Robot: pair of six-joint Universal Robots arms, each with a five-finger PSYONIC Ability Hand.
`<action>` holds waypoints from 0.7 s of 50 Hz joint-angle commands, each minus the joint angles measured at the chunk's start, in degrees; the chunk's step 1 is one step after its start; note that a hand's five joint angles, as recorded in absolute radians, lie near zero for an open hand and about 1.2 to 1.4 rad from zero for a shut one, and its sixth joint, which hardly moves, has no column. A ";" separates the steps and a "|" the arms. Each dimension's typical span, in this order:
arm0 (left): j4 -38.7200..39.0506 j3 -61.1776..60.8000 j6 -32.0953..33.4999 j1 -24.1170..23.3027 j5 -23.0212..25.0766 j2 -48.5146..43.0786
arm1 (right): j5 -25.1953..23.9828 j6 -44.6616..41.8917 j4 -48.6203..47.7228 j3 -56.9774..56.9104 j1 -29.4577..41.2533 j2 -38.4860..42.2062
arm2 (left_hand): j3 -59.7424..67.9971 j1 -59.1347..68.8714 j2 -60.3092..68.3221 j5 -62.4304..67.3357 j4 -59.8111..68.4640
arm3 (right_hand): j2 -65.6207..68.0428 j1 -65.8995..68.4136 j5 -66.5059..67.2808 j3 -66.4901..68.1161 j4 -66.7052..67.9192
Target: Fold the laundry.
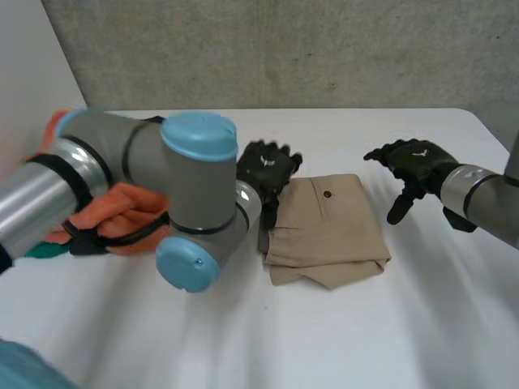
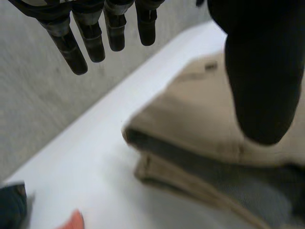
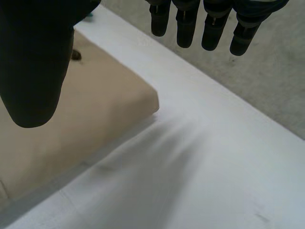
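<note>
Left arm (image 1: 195, 203) foremost, tan garment (image 1: 332, 231) folded thick, button (image 1: 328, 194) showing, left hand (image 1: 266, 166), right hand (image 1: 418, 162) both spread, empty.

The black left hand (image 1: 268, 166) sits mid-frame, fingers straight; the black right hand (image 1: 418, 162), upper right, hangs with fingers loosely spread.

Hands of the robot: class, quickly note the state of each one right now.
Left hand: open, holding nothing, at the edge of the folded beige cloth garment.
Right hand: open, holding nothing, beside that garment.
</note>
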 commanded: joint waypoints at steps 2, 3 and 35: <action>2.49 -5.41 -3.72 1.05 8.68 11.59 | 1.99 8.98 -3.57 12.16 -0.92 -6.47 | -1.90 -0.68 -1.46 -2.43 -1.29 | -2.18 -1.76 -2.50 -1.87 -1.87; 2.49 -6.20 -4.51 1.23 10.08 12.56 | 1.72 9.69 -3.65 13.56 -1.27 -6.65 | -1.90 -0.68 -1.46 -2.43 -1.29 | -2.18 -1.76 -2.50 -1.87 -1.87; 2.75 -15.52 -11.03 2.28 31.81 21.36 | -1.01 13.65 -25.27 17.18 1.46 5.04 | -0.89 0.33 -0.45 -1.42 -0.28 | 67.82 68.24 67.50 68.13 68.13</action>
